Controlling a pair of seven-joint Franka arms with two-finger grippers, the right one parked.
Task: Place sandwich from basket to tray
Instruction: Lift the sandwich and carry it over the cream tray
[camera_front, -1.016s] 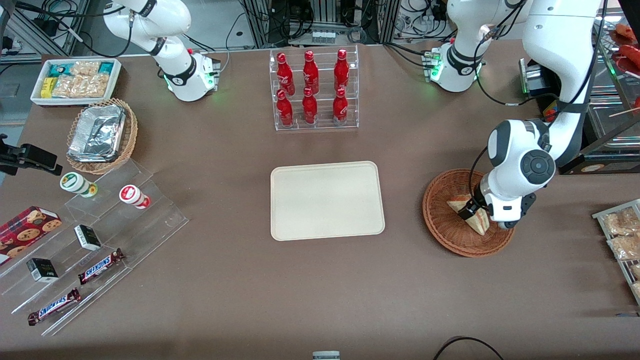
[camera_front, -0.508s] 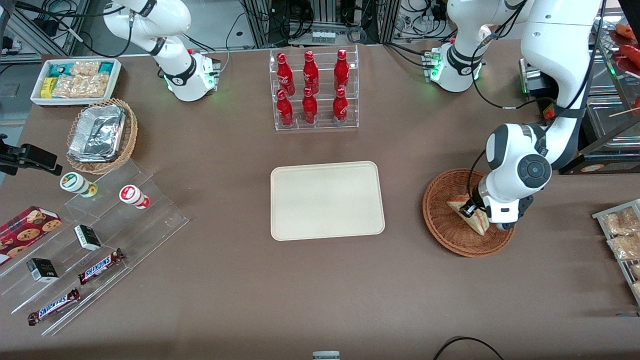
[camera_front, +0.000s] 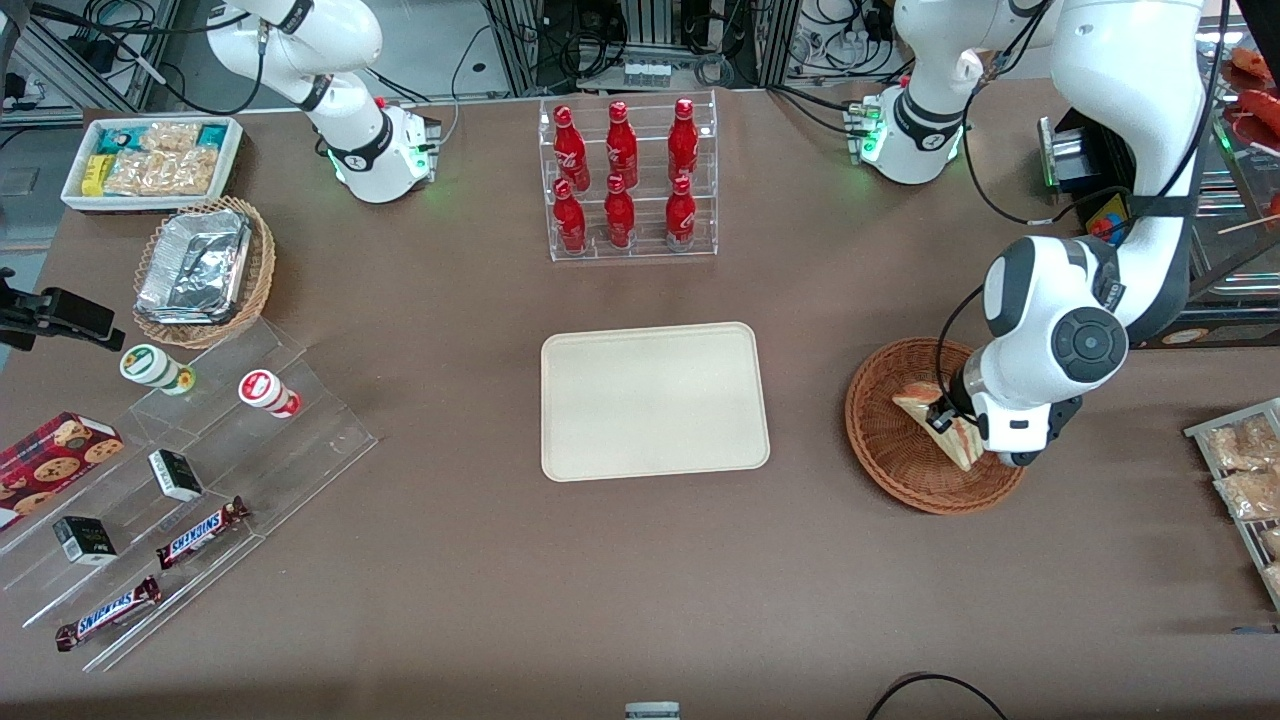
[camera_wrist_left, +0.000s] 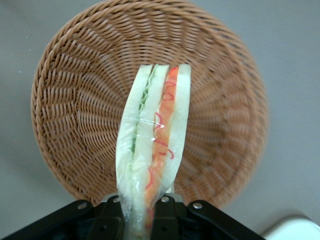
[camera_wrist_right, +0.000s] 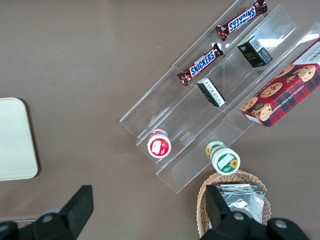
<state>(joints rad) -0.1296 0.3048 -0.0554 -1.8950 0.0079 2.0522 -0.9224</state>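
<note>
— One thing in my pincer (camera_wrist_left: 142, 220): the sandwich (camera_wrist_left: 152, 150), its wrapped end clamped between my fingers (camera_wrist_left: 112, 212), the wedge standing on edge with red and green stripes showing.

— Where is it, exactly?

— Over the basket (camera_front: 890, 455), lifted above the weave as far as my wrist view shows. From the front, my pincer (camera_front: 945, 420) sits above the basket's middle, toward my working end of the bench (camera_front: 640, 580).

— And the tray?

— The tray (camera_front: 655, 400) lies flat at the bench's middle, well apart from the basket. Farther from the front camera stands a clear rack of red bottles (camera_front: 625, 180).
</note>
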